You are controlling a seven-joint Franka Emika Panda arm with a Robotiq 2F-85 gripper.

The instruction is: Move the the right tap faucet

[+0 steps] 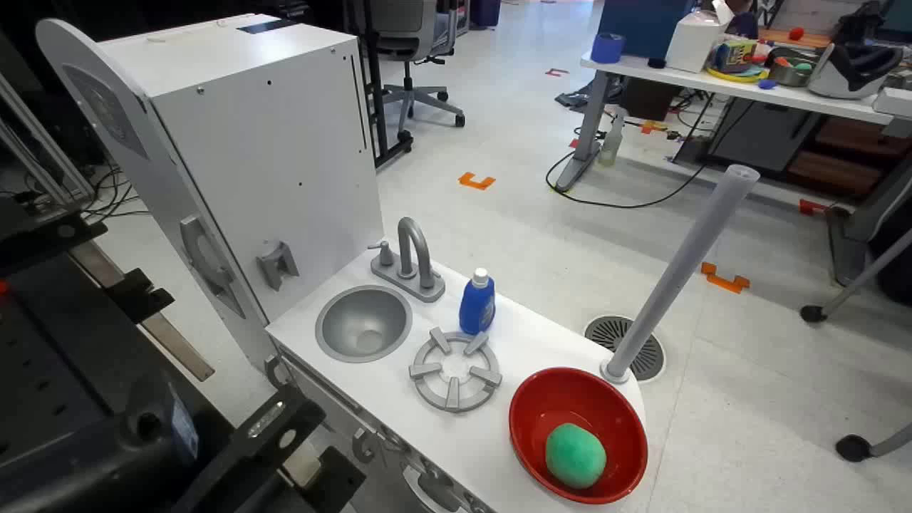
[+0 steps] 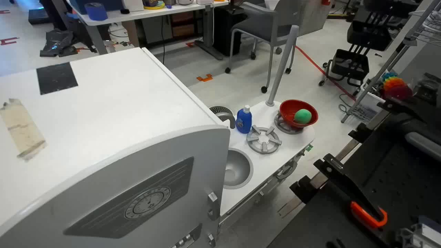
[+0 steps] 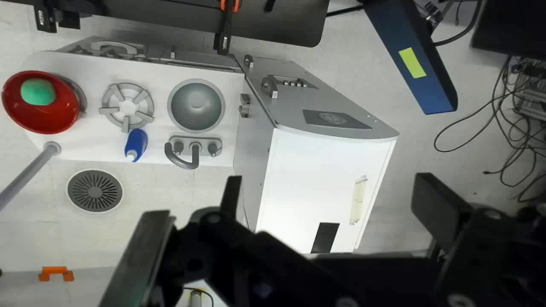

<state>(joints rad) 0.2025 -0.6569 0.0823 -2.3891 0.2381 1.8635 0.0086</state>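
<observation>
My gripper (image 3: 324,189) hangs well apart from the tabletop (image 3: 94,140), fingers spread wide around nothing, so I judge I'm on the approach. I take the right tap faucet (image 3: 178,148) to be the handle farther from the cabinet (image 3: 318,166), near the back edge; the next move calls for bringing my fingertips down beside it without snagging the spout (image 3: 182,164). I count two handles, including its twin (image 3: 213,149) nearer the cabinet-side back corner, one spout, one basin (image 3: 196,115), one blue bottle (image 3: 136,143), two burners (image 3: 145,116), and, by the edge opposite the cabinet, one red bowl (image 3: 55,113) holding one green rounded object (image 3: 38,91).
</observation>
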